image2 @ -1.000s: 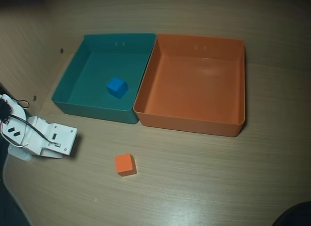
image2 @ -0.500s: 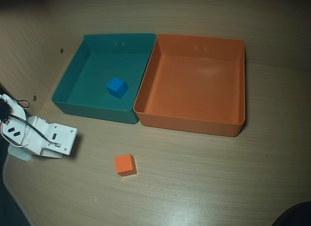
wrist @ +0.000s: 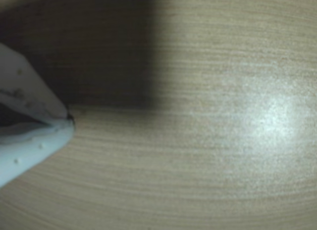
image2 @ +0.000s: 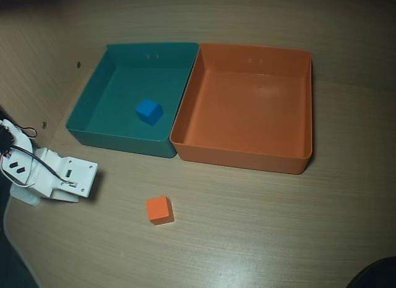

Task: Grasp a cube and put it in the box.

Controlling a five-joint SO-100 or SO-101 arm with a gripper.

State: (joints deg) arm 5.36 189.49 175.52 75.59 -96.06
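In the overhead view the small orange cube [image2: 159, 209] lies on the bare wooden table, in front of the two trays. The box [image2: 185, 108], a large shallow orange tray, stands at the back right with nothing inside. My white gripper [image2: 83, 179] rests low at the left edge, well left of the cube and apart from it. The wrist view shows the gripper [wrist: 69, 120] entering from the left, its two white fingers meeting at the tips, shut with nothing between them, over blurred table. Cube and box do not show in the wrist view.
A teal tray [image2: 93, 96] of like size stands against the box's left wall and holds a small blue cube [image2: 148, 111]. Wooden walls rise at the back and left. A dark object [image2: 374, 274] sits at the bottom right corner.
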